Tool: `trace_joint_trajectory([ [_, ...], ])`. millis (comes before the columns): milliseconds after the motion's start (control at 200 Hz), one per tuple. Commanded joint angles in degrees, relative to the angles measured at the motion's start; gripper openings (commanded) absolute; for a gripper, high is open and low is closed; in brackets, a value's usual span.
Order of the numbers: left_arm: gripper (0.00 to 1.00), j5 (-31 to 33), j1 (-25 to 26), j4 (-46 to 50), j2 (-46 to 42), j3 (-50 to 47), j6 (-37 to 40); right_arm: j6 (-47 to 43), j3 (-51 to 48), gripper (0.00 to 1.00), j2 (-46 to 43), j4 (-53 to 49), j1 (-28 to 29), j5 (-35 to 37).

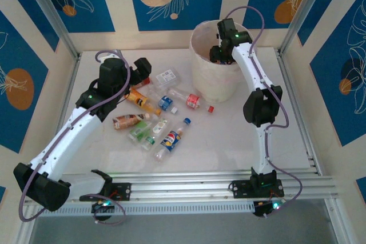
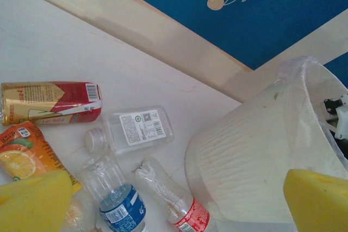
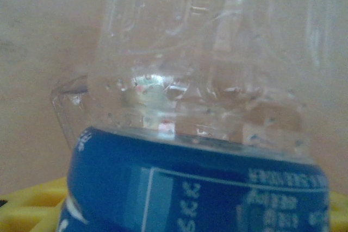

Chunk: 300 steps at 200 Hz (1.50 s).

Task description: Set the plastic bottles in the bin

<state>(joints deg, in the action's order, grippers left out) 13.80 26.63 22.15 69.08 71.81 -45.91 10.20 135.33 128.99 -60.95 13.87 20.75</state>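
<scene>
Bin (image 1: 214, 75), white and bag-lined, is the bulkiest thing on the tabletop (image 1: 286, 135). Its inside is mostly hidden under the right arm, so I cannot tell what it holds. Directly above its mouth, the right claw (image 1: 222, 52) is clamped on a blue-labelled bottle (image 3: 206, 177). To do this step well, I judge the claw should let go only once the bottle is well inside the rim and free of the loose liner. Left of the bin, the left claw (image 1: 142, 68) hangs with its jaws wide apart over the loose plastic bottles (image 1: 154, 115), which lie scattered near the bin's base. Closest to that base lies a clear bottle with a red label and a red cap.
</scene>
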Motion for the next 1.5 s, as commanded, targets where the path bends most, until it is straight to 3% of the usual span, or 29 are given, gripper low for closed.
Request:
trace_joint_trajectory([
  [0,1.00,0.4,-0.6,0.8,0.3,0.0,0.2,-1.4,2.0,0.53,1.8,-0.5,-0.3,-0.9],
  [340,1.00,0.3,-0.9,1.3,0.7,-0.1,0.0,-1.1,3.5,0.80,3.0,-1.2,-0.4,-0.7],
  [625,1.00,0.0,-1.1,2.5,1.0,-0.6,0.0,-0.6,7.7,0.90,1.8,-3.3,-0.1,-1.1],
  [850,0.99,-6.9,-1.1,5.6,2.5,-0.7,8.8,0.1,7.9,1.00,-3.0,-2.9,0.5,-0.4],
  [950,1.00,-11.8,-0.9,8.7,3.3,-0.4,13.7,0.8,7.8,0.99,-5.4,-2.9,0.8,0.7],
  [1075,0.98,-13.2,0.2,12.0,1.7,-2.7,17.1,1.8,6.7,0.99,-9.0,-2.1,1.4,1.9],
  [1295,0.88,-12.6,5.7,22.8,0.1,-3.5,22.0,2.5,3.8,0.99,-15.9,0.4,2.9,5.4],
  [1495,0.84,-11.3,16.4,27.3,3.5,-6.1,18.9,3.3,-3.4,0.99,-24.0,4.5,4.8,9.3],
])
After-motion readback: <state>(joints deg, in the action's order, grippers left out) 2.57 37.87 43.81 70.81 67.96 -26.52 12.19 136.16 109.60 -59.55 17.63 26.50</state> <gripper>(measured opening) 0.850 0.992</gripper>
